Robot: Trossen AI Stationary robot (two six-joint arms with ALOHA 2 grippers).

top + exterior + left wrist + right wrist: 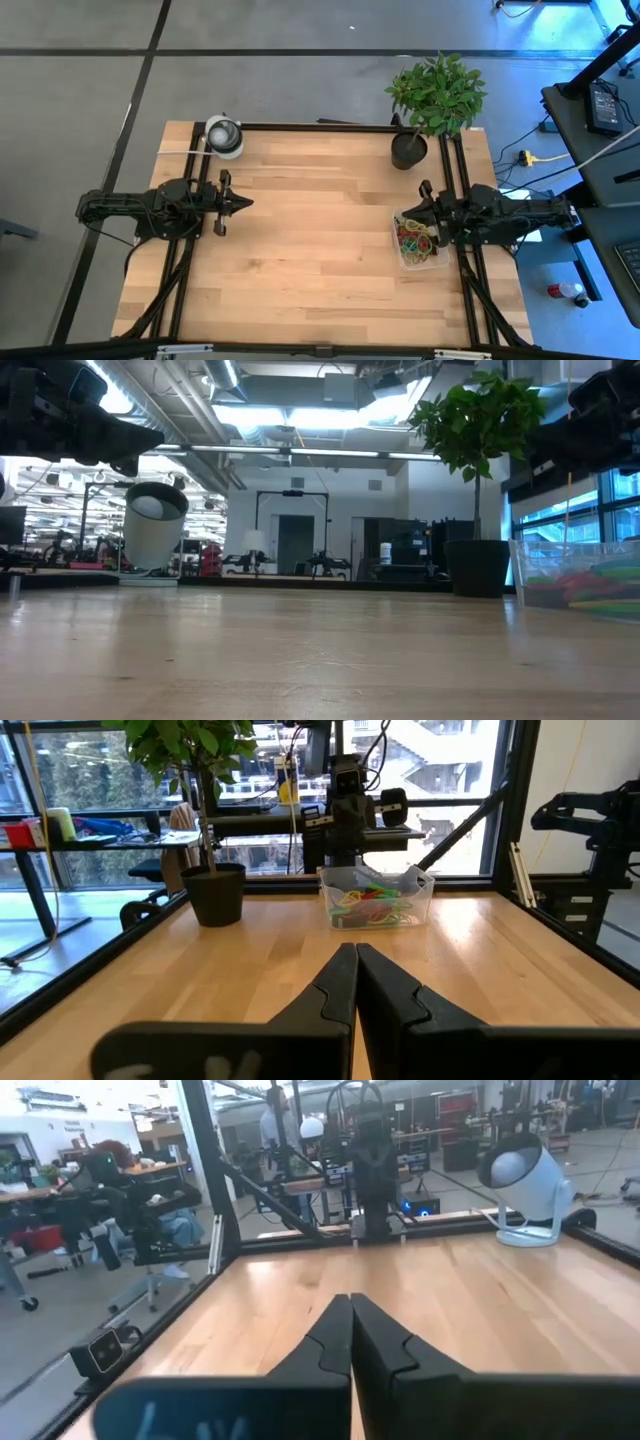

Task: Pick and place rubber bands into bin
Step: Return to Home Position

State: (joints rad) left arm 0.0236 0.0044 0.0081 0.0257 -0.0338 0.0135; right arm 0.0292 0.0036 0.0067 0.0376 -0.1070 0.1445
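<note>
Your right pincer (350, 1298) is hanging closed and empty just over the bin (424, 892), which is sitting by the desk's (320, 250) right edge holding the rubber bands (370, 906). Your left pincer (356, 948), likewise pressing shut on nothing, is pointing straight across at that bin, well apart; the right arm is lying nearer.

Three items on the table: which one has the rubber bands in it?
The clear bin at the right edge of the table, with rubber bands inside. The black pot holds a plant; the white lamp stands at the far-left corner.
</note>
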